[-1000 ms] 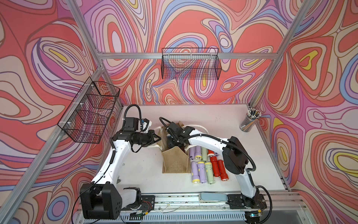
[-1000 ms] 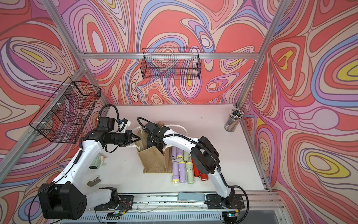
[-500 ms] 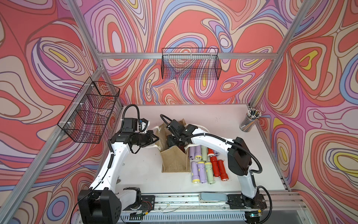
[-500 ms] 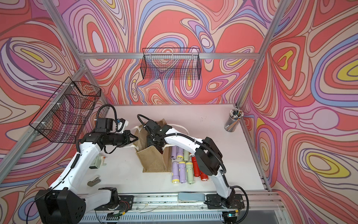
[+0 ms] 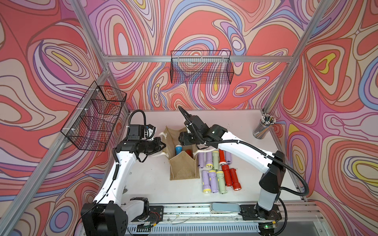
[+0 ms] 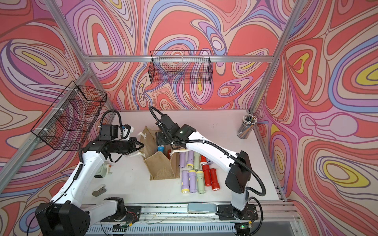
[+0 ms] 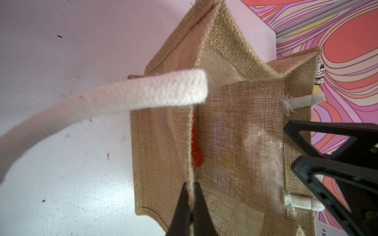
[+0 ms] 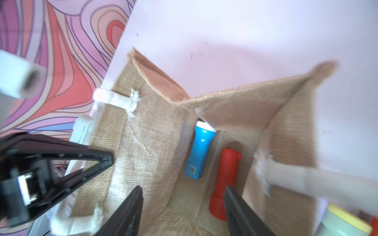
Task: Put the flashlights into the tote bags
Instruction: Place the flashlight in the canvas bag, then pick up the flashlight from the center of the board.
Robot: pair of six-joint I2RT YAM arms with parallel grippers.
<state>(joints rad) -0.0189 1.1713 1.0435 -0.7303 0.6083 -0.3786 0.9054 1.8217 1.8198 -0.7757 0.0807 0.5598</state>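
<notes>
L gripper (image 7: 191, 194) is clamping shut on the tote bag (image 5: 184, 169) rim, pinching the burlap edge; bag mouth is gaping open. R gripper (image 8: 183, 192) is hovering over the opening w/ jaws apart, gripping nothing. Blue flashlight (image 8: 201, 151) & red flashlight (image 8: 225, 177) are sitting inside the bag. The other flashlights (image 5: 205, 179) are lying in two rows on the surface (image 5: 151, 179), just beside it.
</notes>
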